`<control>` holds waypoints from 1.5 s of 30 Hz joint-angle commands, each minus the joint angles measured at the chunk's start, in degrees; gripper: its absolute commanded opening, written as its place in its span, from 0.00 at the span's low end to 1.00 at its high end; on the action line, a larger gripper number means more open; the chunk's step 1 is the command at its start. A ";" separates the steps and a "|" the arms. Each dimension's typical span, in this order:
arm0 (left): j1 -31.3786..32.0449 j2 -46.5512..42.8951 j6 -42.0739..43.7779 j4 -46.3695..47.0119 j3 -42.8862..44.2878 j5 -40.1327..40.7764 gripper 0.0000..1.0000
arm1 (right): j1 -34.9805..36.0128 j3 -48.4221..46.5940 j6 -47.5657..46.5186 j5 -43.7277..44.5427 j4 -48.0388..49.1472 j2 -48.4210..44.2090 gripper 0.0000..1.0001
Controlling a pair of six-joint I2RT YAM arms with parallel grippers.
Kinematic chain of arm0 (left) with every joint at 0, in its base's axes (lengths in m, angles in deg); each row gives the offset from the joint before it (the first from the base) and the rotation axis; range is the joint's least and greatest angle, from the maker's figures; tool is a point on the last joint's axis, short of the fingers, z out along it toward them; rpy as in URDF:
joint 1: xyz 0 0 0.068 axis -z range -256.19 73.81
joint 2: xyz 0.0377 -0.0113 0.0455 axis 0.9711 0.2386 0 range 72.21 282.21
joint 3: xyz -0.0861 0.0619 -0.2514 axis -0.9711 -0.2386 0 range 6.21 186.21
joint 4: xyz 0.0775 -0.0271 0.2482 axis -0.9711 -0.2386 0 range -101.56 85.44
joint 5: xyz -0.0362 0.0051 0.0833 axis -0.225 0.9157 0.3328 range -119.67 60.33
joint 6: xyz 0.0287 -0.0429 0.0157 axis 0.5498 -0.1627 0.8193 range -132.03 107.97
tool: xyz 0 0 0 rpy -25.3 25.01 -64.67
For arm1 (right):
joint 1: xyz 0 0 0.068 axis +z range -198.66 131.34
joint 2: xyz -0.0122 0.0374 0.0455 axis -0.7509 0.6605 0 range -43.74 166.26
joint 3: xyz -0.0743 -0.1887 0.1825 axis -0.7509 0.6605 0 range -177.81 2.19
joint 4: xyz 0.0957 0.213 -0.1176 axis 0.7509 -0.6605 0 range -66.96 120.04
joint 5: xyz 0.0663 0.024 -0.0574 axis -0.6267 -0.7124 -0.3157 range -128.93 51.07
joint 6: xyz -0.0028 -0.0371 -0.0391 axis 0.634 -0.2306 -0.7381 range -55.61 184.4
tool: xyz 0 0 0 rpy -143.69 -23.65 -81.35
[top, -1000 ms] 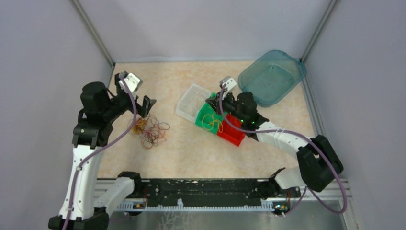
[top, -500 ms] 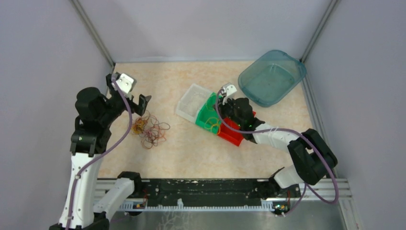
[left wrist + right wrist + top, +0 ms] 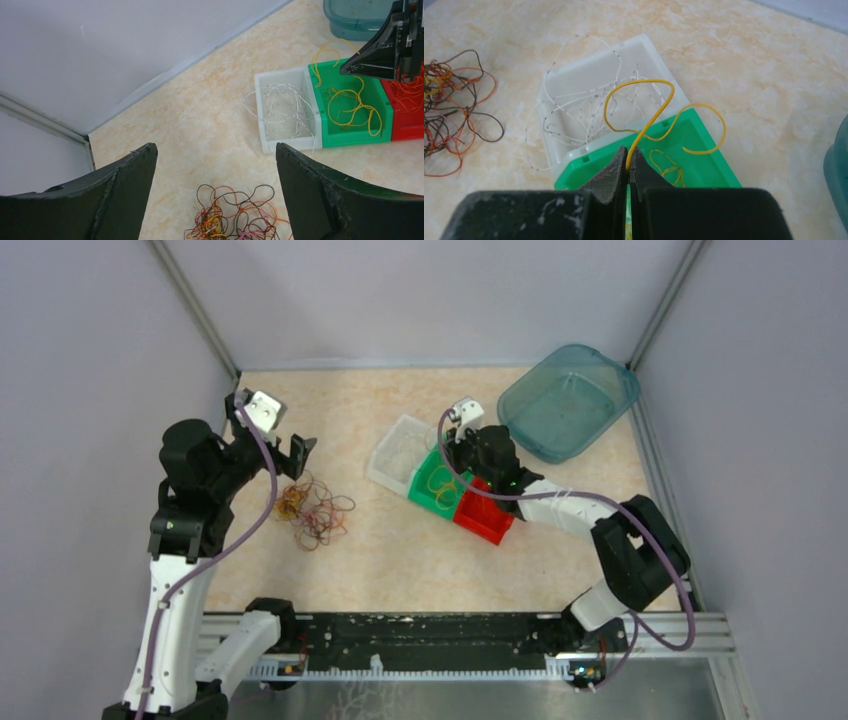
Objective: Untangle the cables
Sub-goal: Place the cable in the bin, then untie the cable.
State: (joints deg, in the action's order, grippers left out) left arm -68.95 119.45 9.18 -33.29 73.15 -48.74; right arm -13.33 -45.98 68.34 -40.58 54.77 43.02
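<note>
A beige, marbled surface [image 3: 400, 560] is filling the middle of the top view, its cream and orange mottling showing clearly. Three plain walls are enclosing it: the back wall [image 3: 420, 300], the left wall [image 3: 80, 390] and the right wall [image 3: 770, 440], all pale grey with a lilac tint. Grey metal is running up both back corners — a left corner strip [image 3: 195, 305] and a right corner strip [image 3: 662, 302]. A black rail [image 3: 430, 645] is lying across the near edge, with a silvery metal sheet [image 3: 480, 702] showing below it. Soft, even light is falling over everything — shadows are looking faint.
</note>
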 commanded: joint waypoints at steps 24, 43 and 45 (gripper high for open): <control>-0.91 11.07 7.81 -15.10 3.89 0.95 0.99 | -0.44 -3.88 2.24 6.68 -14.45 1.17 0.44; -17.56 23.55 32.70 -5.02 -21.31 5.14 0.99 | -0.85 -0.74 13.41 10.01 -10.45 -19.89 0.99; -17.63 25.19 31.97 -2.74 -21.98 5.10 0.96 | -2.00 2.59 17.69 8.82 -6.57 -22.54 0.99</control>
State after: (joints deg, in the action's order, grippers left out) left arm -86.02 142.73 38.01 -43.00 52.53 -45.47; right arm -13.70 -47.83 75.88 -31.18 40.90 25.49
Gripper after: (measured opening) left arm 0.982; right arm 0.988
